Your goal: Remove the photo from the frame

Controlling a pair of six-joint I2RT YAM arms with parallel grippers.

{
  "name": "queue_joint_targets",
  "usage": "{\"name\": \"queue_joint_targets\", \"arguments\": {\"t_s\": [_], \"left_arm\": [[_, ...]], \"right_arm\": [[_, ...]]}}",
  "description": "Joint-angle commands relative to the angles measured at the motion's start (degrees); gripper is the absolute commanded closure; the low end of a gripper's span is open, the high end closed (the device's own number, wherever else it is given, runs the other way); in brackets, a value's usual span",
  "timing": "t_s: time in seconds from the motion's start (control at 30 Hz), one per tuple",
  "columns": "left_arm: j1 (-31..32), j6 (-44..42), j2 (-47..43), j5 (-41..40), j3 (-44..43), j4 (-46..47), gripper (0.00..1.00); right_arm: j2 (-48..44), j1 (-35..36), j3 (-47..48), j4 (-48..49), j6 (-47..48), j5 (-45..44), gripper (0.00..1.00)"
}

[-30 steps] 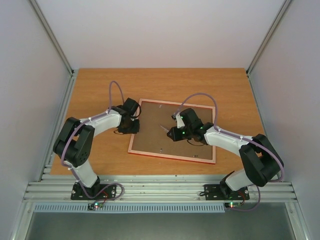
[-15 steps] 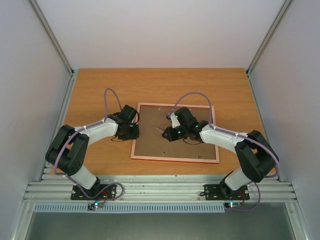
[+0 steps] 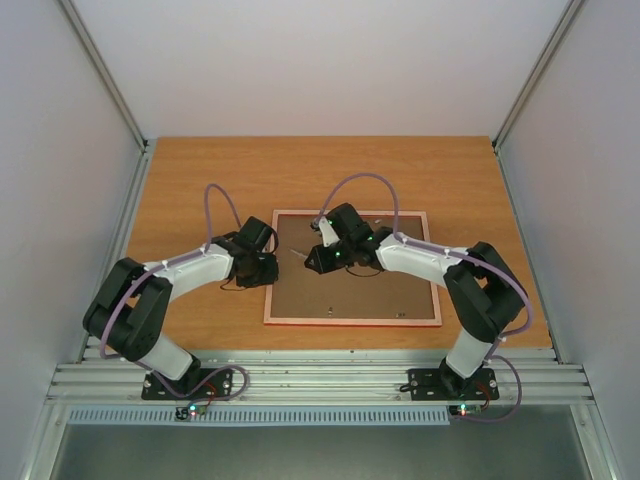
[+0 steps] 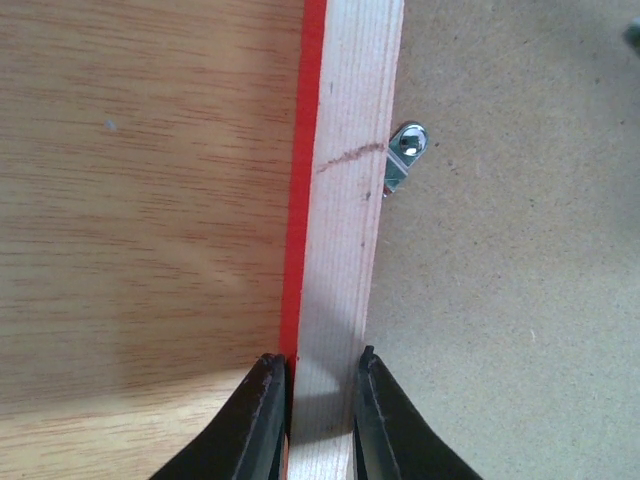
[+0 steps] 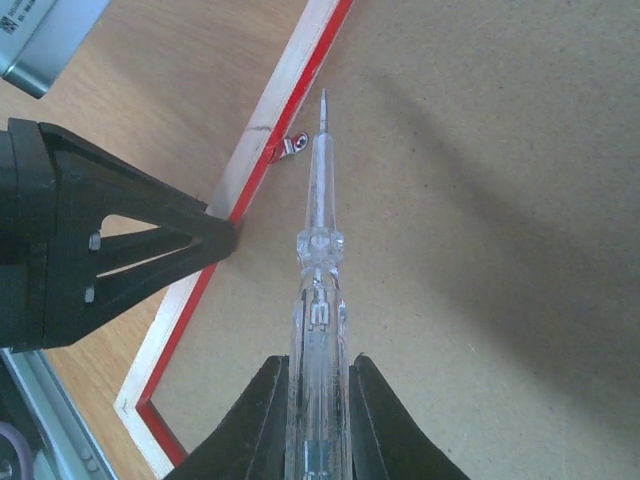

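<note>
The thin red rectangular picture frame (image 3: 350, 321) lies face down, brown backing board (image 5: 480, 200) up; the left gripper (image 4: 320, 375) pinches its left rail, likely steadying it; the right gripper (image 5: 318, 365) clamps a clear-handled screwdriver (image 5: 320, 200) aimed at a small metal clip (image 5: 292, 148); the photo is hidden, presumably underneath.

**The frame lies face down, its back turned up**

We see the frame (image 3: 352, 322) lying flat on the wooden table (image 3: 190, 170), about in the middle, roughly square to the table's edges. Its back side is up. The outer border is thin and bright red. On the back, the rail is pale bare wood, and the left rail carries a small dark scratch. Between the rails sits the brown backing board (image 4: 520, 300), flat and in place. A small silver clip (image 4: 405, 155) lies over the board, just beside the inner edge of the left rail. The photo is hidden from us under the board.
</note>
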State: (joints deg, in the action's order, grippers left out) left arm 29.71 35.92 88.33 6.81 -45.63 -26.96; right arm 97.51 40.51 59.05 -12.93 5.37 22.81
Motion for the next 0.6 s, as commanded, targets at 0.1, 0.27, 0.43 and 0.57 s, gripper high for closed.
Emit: {"name": "queue_joint_targets", "arguments": {"t_s": [0.1, 0.27, 0.43, 0.57], "left_arm": [[0.5, 3.05, -0.26, 0.93, 1.66, -0.13, 0.92], [0.94, 3.28, 0.25, 0.68, 1.53, 0.07, 0.92], [1.17, 3.43, 0.44, 0.67, 1.57, 0.14, 0.92], [1.27, 3.37, 0.46, 0.49, 1.59, 0.16, 0.92]], "right_arm": [[3.41, 0.97, 4.14, -1.57, -0.16, 1.36, 0.99], [5.67, 1.13, 6.27, -2.1, -0.26, 2.08, 0.99], [7.9, 1.56, 7.81, -2.28, -0.27, 3.11, 0.99], [9.61, 2.05, 9.16, -2.92, -0.36, 3.73, 0.99]]}}
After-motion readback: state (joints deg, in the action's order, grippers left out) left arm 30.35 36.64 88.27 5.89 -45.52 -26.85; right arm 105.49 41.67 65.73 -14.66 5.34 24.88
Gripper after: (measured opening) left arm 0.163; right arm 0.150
